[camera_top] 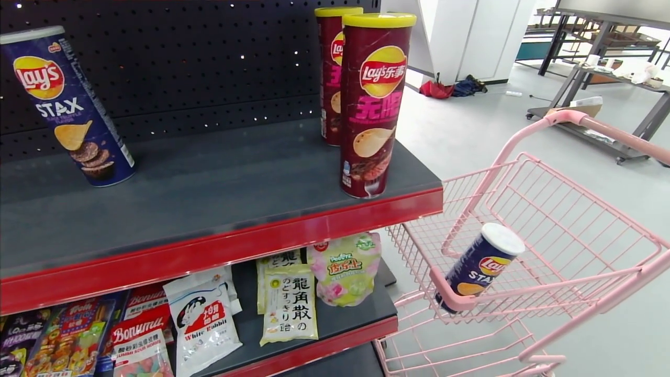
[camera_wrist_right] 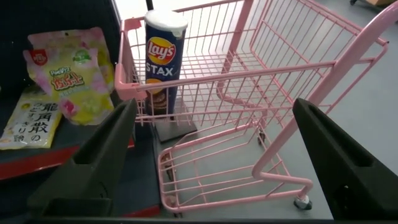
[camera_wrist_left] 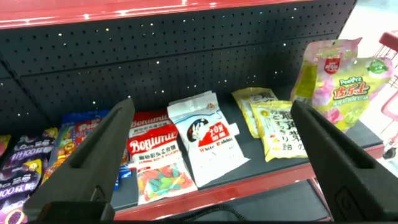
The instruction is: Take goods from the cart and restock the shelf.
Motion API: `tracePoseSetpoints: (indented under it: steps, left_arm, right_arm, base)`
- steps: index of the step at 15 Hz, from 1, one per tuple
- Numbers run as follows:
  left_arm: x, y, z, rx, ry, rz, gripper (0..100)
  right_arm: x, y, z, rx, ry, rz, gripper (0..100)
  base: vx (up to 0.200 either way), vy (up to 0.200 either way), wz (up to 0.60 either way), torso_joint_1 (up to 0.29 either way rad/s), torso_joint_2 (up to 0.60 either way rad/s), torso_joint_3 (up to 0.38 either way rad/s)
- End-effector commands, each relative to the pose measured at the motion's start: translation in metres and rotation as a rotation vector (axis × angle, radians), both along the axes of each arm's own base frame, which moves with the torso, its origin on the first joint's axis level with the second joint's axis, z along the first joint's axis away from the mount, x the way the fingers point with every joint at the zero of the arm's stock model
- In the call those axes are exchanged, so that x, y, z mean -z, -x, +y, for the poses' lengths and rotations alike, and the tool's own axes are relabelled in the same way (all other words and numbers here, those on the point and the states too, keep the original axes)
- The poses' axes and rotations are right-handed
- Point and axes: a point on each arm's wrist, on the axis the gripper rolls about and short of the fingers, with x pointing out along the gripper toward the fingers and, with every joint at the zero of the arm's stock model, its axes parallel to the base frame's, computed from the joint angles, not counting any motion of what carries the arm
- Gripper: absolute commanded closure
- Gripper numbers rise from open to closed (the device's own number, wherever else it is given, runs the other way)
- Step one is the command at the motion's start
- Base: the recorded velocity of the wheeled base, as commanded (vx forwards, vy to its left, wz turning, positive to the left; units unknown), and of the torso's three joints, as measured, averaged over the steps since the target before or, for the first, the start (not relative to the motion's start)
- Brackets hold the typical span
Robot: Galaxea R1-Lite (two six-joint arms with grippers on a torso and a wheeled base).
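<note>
Left claw [camera_wrist_left: 211, 104]: spread, empty, facing the snack bags [camera_wrist_left: 186, 149] on the lower shelf.
Right claw [camera_wrist_right: 216, 102]: spread, empty, facing the cart [camera_top: 617, 137].
Blue can [camera_top: 479, 267]: in the cart basket, in the corner beside the shelf.
Upper shelf [camera_top: 209, 199]: two red cans [camera_top: 374, 104] at its right front corner, second blue can [camera_top: 68, 104] at its left.

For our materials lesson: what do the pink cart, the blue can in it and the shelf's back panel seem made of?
Pink cart: likely metal wire and tube, glossy pink coating; thin welded-looking grid.
Blue can: probably printed cardboard, smooth, with a white plastic-looking lid.
Back panel: dark matte perforated sheet, probably metal; regular rows of holes.
</note>
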Motion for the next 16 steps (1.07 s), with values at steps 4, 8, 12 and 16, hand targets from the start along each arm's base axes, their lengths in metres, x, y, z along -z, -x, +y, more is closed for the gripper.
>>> tracePoseSetpoints:
  steps: [4, 8, 12, 16]
  left_arm:
    - [0.0, 0.0, 0.0, 0.0, 0.0, 0.0, 0]
    - [0.0, 0.0, 0.0, 0.0, 0.002, 0.0, 0]
    - [0.0, 0.0, 0.0, 0.0, 0.0, 0.0, 0]
    - [0.0, 0.0, 0.0, 0.0, 0.0, 0.0, 0]
  right_arm:
    - [-0.099, -0.015, 0.002, -0.09, -0.102, -0.021, 0]
    - [-0.106, -0.1, 0.006, -0.148, -0.116, 0.241, 0]
    - [-0.047, -0.169, 0.018, -0.188, -0.159, 0.378, 0]
    - [-0.012, -0.222, 0.024, -0.18, -0.189, 0.398, 0]
  base:
    - [0.0, 0.0, 0.0, 0.0, 0.0, 0.0]
    - [0.0, 0.0, 0.0, 0.0, 0.0, 0.0]
    - [0.0, 0.0, 0.0, 0.0, 0.0, 0.0]
    - [0.0, 0.0, 0.0, 0.0, 0.0, 0.0]
